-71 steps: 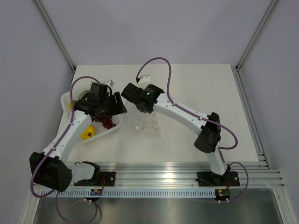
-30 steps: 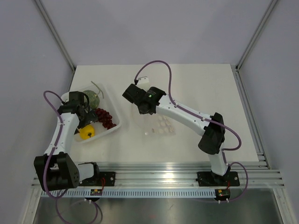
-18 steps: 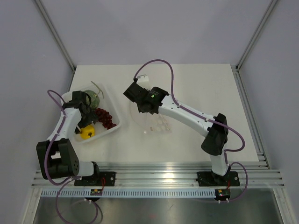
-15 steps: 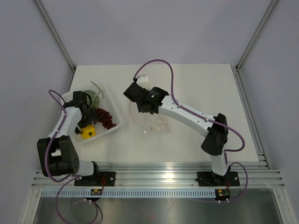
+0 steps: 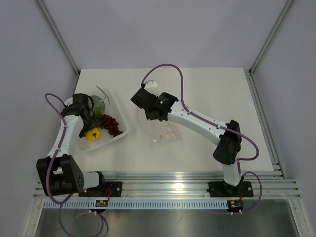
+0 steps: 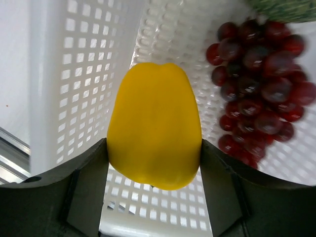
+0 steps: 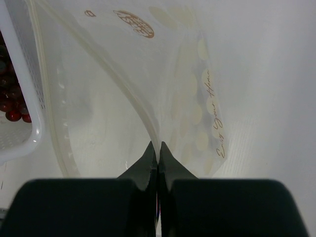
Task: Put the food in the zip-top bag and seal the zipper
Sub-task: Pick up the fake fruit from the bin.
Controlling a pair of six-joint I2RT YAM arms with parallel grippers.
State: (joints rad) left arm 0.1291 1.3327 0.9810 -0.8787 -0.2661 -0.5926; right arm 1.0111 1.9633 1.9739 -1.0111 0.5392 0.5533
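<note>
My left gripper [image 6: 154, 163] is shut on the yellow toy fruit [image 6: 154, 131], which sits between both fingers just above the floor of the white tray [image 6: 64, 74]. In the top view the yellow fruit [image 5: 93, 133] is at the tray's near left. The grey-green fruit [image 5: 98, 105] with its thin stem lies at the tray's far end. My right gripper [image 7: 158, 146] is shut on the pale zipper strip [image 7: 133, 98] of the clear dotted bag [image 7: 192, 103] and holds the mouth edge up. The bag [image 5: 168, 131] trails on the table right of the tray.
A bunch of dark red grapes [image 5: 111, 124] lies in the tray beside the yellow fruit and also shows in the left wrist view [image 6: 256, 84]. The tray's rim [image 7: 27, 108] stands close to the bag's mouth. Metal rails run along the table's near edge.
My left gripper has swung from over the tray's right edge to its left side and closed on the yellow fruit, shifting it slightly away. My right gripper has kept holding the bag's mouth in place.
</note>
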